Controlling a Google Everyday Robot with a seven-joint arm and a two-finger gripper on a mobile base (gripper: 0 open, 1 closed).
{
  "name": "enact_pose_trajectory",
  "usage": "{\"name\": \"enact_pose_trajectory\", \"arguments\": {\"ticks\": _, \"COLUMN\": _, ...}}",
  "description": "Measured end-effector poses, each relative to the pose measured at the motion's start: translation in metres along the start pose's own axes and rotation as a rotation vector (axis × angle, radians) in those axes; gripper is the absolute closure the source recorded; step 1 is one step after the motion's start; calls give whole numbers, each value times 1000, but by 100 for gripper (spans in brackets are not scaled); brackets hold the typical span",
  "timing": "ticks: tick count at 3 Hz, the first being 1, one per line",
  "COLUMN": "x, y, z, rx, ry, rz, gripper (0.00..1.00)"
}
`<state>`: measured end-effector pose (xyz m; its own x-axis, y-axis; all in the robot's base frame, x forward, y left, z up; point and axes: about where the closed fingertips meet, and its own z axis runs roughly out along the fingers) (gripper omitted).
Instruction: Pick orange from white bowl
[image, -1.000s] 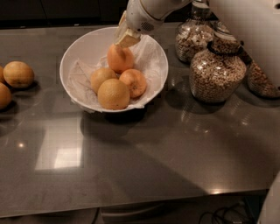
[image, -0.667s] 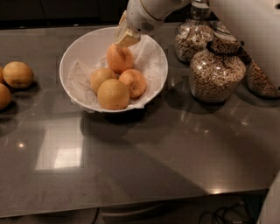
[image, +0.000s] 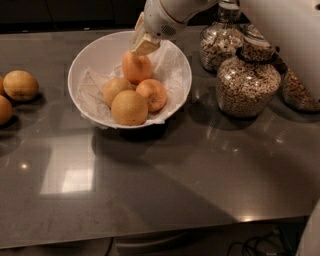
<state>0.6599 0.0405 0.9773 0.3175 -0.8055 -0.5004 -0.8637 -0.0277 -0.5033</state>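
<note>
The white bowl (image: 172, 90), lined with crinkled white paper, stands at the back left of the dark counter. The orange (image: 136, 68), deep orange and slightly egg-shaped, sits at the back of the bowl. Two paler yellow-orange fruits (image: 129, 107) and a rounder deep-orange fruit (image: 152, 94) lie in front of it. My gripper (image: 144, 45) reaches down from the upper right, and its cream tip rests right at the top of the orange, hiding the fruit's upper edge.
Three glass jars of cereal (image: 247, 82) stand to the right of the bowl. Two or three loose yellow-orange fruits (image: 20, 85) lie at the counter's left edge. My white arm fills the right edge of the view.
</note>
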Motion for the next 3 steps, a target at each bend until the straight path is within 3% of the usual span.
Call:
{"name": "enact_pose_trajectory", "arguments": {"ticks": 1, "x": 0, "y": 0, "z": 0, "rx": 0, "ry": -3, "rz": 1, "gripper": 13}}
{"name": "enact_pose_trajectory", "arguments": {"ticks": 2, "x": 5, "y": 1, "z": 3, "rx": 2, "ry": -10, "rz": 17, "gripper": 29}}
{"name": "enact_pose_trajectory", "arguments": {"ticks": 3, "x": 6, "y": 0, "z": 4, "rx": 2, "ry": -12, "rz": 20, "gripper": 38}}
